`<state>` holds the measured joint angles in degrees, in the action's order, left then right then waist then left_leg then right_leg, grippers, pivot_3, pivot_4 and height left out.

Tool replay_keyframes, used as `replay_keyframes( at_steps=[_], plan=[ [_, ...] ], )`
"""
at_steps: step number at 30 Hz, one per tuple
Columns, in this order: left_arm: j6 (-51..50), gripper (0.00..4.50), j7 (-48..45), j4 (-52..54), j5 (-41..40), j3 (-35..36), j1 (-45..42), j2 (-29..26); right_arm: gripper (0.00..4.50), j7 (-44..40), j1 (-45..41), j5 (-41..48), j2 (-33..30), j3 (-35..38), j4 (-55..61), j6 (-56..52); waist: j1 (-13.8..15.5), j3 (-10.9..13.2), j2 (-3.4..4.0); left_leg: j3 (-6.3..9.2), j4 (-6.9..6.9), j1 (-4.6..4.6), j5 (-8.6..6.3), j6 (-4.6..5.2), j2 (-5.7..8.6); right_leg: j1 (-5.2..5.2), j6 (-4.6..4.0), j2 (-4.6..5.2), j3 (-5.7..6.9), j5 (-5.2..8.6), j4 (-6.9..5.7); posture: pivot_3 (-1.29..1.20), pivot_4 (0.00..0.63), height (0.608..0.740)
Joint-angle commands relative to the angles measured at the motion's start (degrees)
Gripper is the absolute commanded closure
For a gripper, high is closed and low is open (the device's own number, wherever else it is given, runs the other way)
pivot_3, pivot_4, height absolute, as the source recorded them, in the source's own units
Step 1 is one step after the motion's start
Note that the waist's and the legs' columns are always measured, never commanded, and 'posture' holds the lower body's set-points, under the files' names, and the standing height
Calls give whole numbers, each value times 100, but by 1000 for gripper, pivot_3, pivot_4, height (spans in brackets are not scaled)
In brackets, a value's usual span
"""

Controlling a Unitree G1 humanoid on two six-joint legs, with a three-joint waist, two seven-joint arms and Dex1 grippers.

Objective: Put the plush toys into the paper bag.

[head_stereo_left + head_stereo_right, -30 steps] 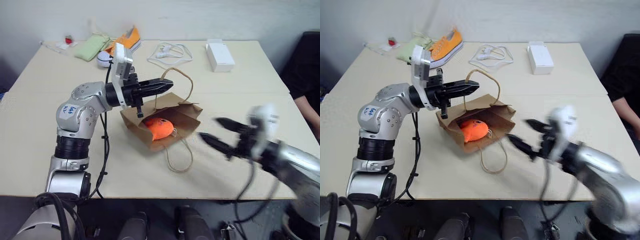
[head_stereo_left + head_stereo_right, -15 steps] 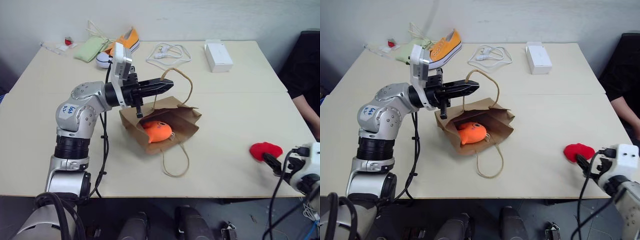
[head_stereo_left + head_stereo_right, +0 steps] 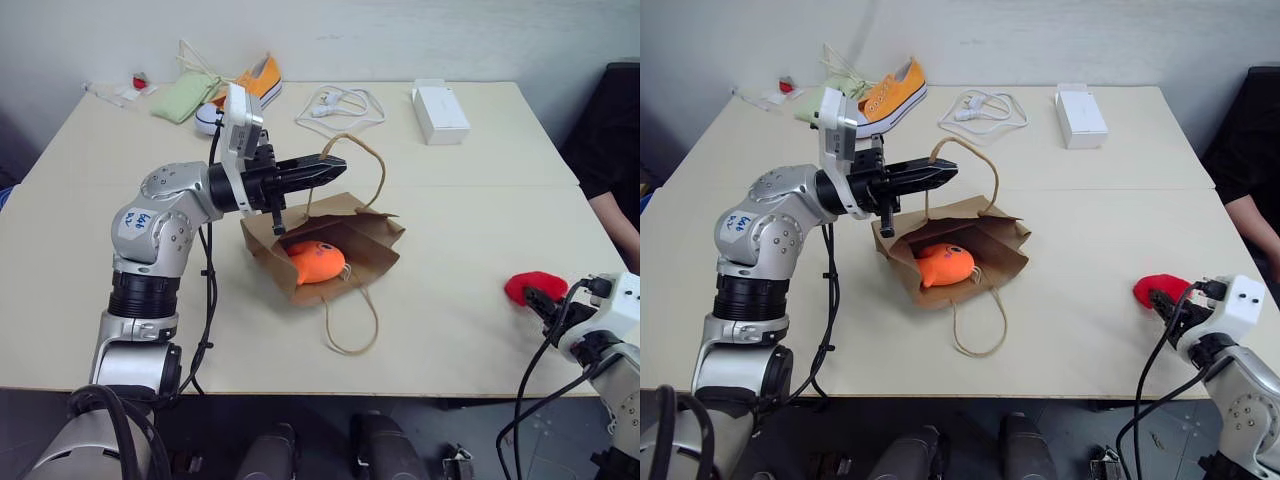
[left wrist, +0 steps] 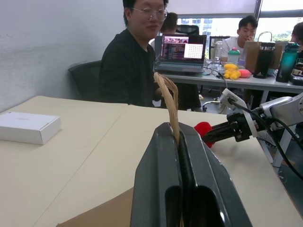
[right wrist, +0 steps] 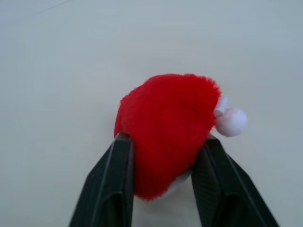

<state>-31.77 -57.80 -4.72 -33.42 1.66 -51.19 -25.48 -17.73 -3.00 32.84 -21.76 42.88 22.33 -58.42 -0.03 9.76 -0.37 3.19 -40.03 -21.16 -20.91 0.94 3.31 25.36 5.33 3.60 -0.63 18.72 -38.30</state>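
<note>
Right pincer (image 5: 161,189) sits at the near right edge of the worktop (image 3: 470,200) with its 2 fingers closed in on either side of the red plush toy (image 5: 165,132), pressing its fuzzy flanks; the toy rests on the worktop, well apart from the paper bag (image 3: 320,240). Left pincer (image 3: 335,165) is pressed together on 1 tan rope handle (image 4: 168,101), holding it up so that the bag's mouth gapes toward the robot.

Judging by its fuzzy, rounded look, the red toy should be very light, soft and squashy, with nothing to break. Its pile may slip a little, so the broad middle, where the fingers now sit, seems the safest hold; the small white bobble (image 5: 229,120) on one side looks too slight to take hold of.

Inside the bag lies the orange fish-like plush toy (image 3: 317,260), on its side near the mouth. The bag is thin paper and would likely buckle or slide if pushed; room remains beside the fish for a second toy. The other rope handle (image 3: 350,320) lies loose on the worktop.
</note>
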Motion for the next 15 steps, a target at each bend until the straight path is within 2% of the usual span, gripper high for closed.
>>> replay_keyframes(
  at_steps=[1,3,5,7,11,15],
  plan=[
    [116,4500,25,220,12,72,-63,-50,4015,-569,11,625,-282,-479,952,159,-1,1,1,0,0,0,0,0,0,0,0,0,0,0,0,0,150,740],
    [122,4500,38,215,18,62,-75,-44,4379,-937,21,992,-367,-989,1434,161,-30,1,1,0,2,0,0,0,-2,2,0,-3,0,0,-1,0,150,740],
    [111,4500,46,236,11,50,-79,-42,4423,-1137,-127,1319,-319,-1753,1833,116,-44,1,1,0,3,2,1,-2,-6,3,0,-8,0,0,-1,0,150,740],
    [116,4500,11,228,10,34,-100,-61,4423,-1067,-478,1230,-166,-2549,1790,180,-43,1,1,1,3,1,1,-3,-8,2,0,-9,0,0,0,0,150,740],
    [47,4500,28,274,-30,24,-176,-71,4423,-609,-1680,568,380,-3822,765,413,-32,1,1,2,-5,-1,1,-2,-3,3,-3,-4,1,-2,5,0,150,740],
    [-165,4500,-82,645,-188,-45,-77,-137,4423,-258,-2779,0,900,-4269,-525,789,-23,1,1,13,-5,-7,2,-4,-3,8,-5,-3,15,-3,7,0,150,740]
  ],
)
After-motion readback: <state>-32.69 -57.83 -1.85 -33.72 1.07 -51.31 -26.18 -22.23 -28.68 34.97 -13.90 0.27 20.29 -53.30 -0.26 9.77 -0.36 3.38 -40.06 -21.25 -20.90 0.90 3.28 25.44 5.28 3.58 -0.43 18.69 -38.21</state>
